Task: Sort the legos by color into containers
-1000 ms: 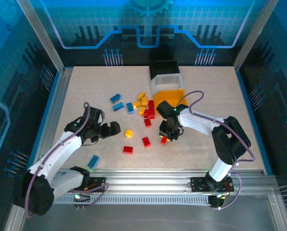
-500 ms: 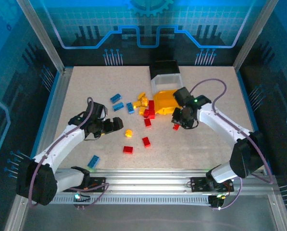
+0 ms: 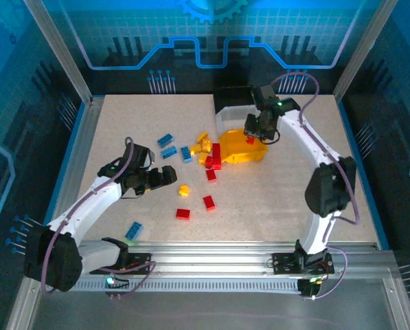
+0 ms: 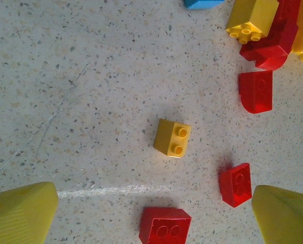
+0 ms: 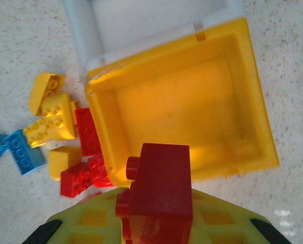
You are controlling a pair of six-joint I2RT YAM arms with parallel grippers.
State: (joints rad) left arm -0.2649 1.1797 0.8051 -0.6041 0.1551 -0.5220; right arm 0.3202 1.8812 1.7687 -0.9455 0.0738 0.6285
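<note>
My right gripper (image 3: 251, 133) is shut on a red lego (image 5: 159, 188) and holds it above the near rim of the yellow bin (image 5: 176, 117), which has nothing in it. The yellow bin (image 3: 237, 152) touches the translucent white bin (image 3: 235, 118), with the black bin (image 3: 232, 97) behind that. My left gripper (image 4: 154, 203) is open, low over the table. A yellow lego (image 4: 172, 138) lies just ahead of it, and two red legos (image 4: 164, 226) (image 4: 236, 184) lie near the yellow one. From above, the left gripper (image 3: 170, 177) is left of that yellow lego (image 3: 184, 190).
A cluster of yellow legos (image 3: 203, 146) and red legos (image 3: 213, 158) lies against the yellow bin's left side. Three blue legos (image 3: 169, 152) sit left of the cluster. A lone blue lego (image 3: 134, 230) is near the front edge. Loose red legos (image 3: 183, 214) (image 3: 209, 202) lie mid-table.
My right arm has carried the red lego from mid-table back to above the yellow bin. The left gripper has shifted slightly right toward the yellow lego.
</note>
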